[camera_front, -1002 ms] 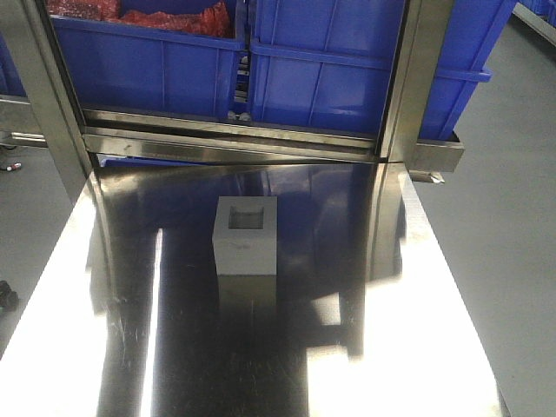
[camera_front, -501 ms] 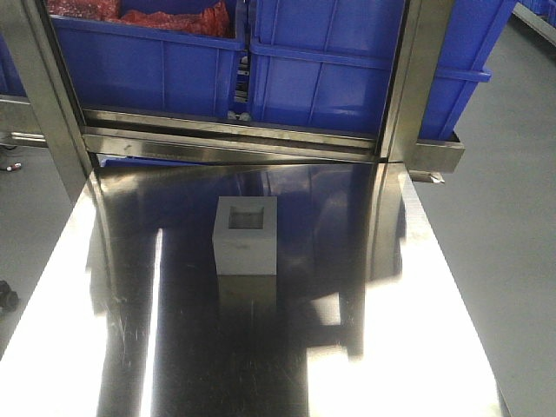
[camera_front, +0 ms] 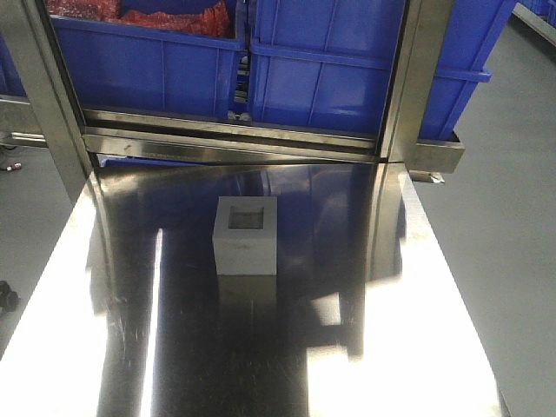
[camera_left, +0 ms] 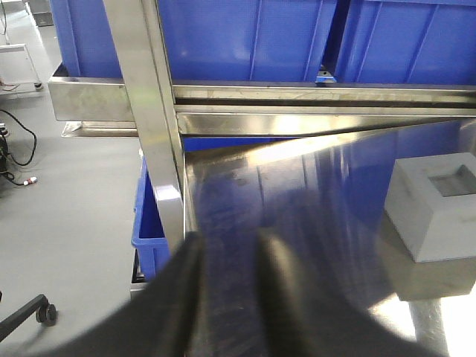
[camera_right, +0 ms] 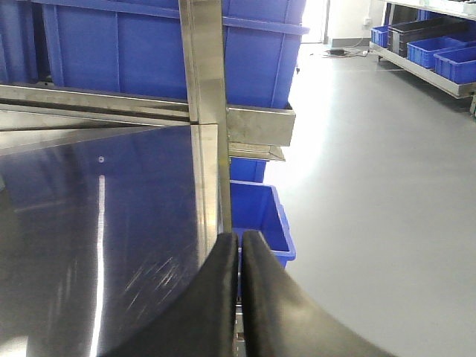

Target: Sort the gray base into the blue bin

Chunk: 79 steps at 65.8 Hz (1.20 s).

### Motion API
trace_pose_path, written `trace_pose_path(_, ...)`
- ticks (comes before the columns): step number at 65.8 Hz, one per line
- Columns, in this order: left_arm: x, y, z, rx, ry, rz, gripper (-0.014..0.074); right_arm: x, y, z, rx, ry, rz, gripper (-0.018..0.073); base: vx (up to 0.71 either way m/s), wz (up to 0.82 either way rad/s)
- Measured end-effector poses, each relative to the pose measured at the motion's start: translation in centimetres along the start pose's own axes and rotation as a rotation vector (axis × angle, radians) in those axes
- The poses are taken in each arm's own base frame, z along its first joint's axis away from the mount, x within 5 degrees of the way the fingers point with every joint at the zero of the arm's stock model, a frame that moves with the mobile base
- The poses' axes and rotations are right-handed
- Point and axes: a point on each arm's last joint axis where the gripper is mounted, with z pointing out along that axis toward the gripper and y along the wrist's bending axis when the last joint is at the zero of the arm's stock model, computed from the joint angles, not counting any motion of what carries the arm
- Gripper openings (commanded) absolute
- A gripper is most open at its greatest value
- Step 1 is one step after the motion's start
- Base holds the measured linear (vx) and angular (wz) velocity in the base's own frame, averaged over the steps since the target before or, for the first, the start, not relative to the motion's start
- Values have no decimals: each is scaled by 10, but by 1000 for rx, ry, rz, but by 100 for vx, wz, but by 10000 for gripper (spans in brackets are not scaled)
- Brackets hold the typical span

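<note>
Gray block (camera_front: pixel 246 234) is seen mid worktop (camera_front: pixel 417 347), ahead-right of the spread left claw (camera_left: pixel 230 297). Right claw (camera_right: pixel 239 297) is pressed together over the right edge; left is judged nearer.

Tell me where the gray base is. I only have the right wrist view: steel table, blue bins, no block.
Observer: The gray base stands near the middle of the steel table, recess facing up, nothing touching it.
Operator: Left claw near it?
Observer: No. The left claw is open near the table's left edge; the base lies off to its right.
Operator: Any bin loaded?
Observer: The left blue bin behind the table holds red material; the right blue bin hides its inside.
</note>
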Motion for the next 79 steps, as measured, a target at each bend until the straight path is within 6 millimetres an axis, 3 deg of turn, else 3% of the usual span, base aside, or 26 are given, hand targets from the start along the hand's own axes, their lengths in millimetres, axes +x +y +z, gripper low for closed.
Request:
trace_pose_path(4, 0, 0, 0, 0, 0, 0, 618, 0, 0, 0, 0, 0, 0, -5, 0, 0)
trace_pose_path(11, 0, 0, 0, 0, -2, 1, 734, 0, 0, 0, 0, 0, 0, -5, 0, 0)
trace_pose_path(27, -9, -1, 0, 8, -101, -16, 692, 0, 0, 0, 0, 0, 0, -5, 0, 0)
trace_pose_path(39, -32, -1, 8, 7, -95, 13, 648, 0, 0, 0, 0, 0, 0, -5, 0, 0)
trace_pose_path(50, -63, -11, 38, 59, -46, 132, 645, 0, 0, 0, 0, 0, 0, -5, 0, 0)
trace_pose_path(58, -83, -32, 71, 144, -3, 181, 640, 0, 0, 0, 0, 0, 0, -5, 0, 0)
trace_pose_path(68, -89, -72, 122, 257, 88, 203, 631, 0, 0, 0, 0, 0, 0, -5, 0, 0)
trace_pose_path(79, -81, -106, 174, 308, 229, 63, 630, 0, 0, 0, 0, 0, 0, -5, 0, 0)
